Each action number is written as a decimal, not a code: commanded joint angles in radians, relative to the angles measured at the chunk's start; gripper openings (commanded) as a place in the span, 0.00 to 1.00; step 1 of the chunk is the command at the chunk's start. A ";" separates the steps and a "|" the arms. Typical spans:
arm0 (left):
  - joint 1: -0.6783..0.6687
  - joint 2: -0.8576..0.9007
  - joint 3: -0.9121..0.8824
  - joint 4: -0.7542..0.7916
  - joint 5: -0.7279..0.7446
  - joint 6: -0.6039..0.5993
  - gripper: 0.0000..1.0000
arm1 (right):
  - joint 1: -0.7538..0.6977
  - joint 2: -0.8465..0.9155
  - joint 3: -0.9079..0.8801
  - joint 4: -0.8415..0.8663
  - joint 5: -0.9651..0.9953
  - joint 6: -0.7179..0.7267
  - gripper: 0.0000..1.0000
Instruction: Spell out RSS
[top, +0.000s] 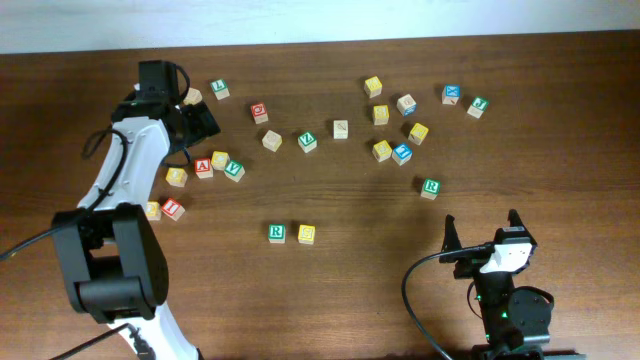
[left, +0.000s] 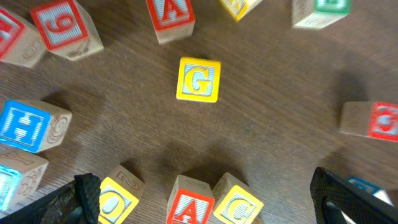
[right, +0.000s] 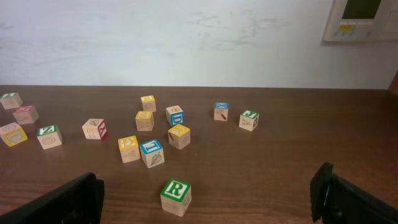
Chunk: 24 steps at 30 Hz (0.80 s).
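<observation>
A green R cube (top: 277, 233) and a yellow-faced cube (top: 306, 234) stand side by side at the front middle of the table; I cannot read the yellow cube's letter. A second green R cube (top: 430, 188) lies alone at the right and also shows in the right wrist view (right: 176, 196). My left gripper (top: 198, 118) is open and empty over the far-left cluster. Its wrist view shows it (left: 205, 182) above a yellow O (left: 118, 202), a red A (left: 189, 208) and a yellow C (left: 239, 205), with a yellow G (left: 199, 79) beyond. My right gripper (top: 482, 228) (right: 208, 179) is open and empty, just short of the second R.
Several loose cubes lie at the back right, among them yellow ones (top: 373, 86) (top: 418, 132) and blue ones (top: 402, 153). More cubes lie around the left arm, including a red A (top: 203, 167) and a blue H (left: 28, 124). A white wall (right: 186, 37) stands behind the table.
</observation>
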<state>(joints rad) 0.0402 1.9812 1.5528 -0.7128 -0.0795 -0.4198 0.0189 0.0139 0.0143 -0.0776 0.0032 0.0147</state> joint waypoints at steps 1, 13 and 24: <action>0.003 -0.005 0.001 0.001 0.027 -0.016 0.99 | -0.007 -0.008 -0.009 -0.002 0.008 -0.003 0.98; 0.040 -0.186 0.004 -0.105 0.054 -0.017 0.99 | -0.007 -0.008 -0.009 -0.002 0.008 -0.003 0.98; 0.238 -0.281 0.003 -0.375 0.049 -0.065 0.99 | -0.007 -0.008 -0.009 -0.002 0.008 -0.003 0.98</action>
<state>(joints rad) 0.2535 1.6993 1.5532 -1.0622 -0.0231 -0.4664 0.0189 0.0139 0.0143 -0.0776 0.0032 0.0147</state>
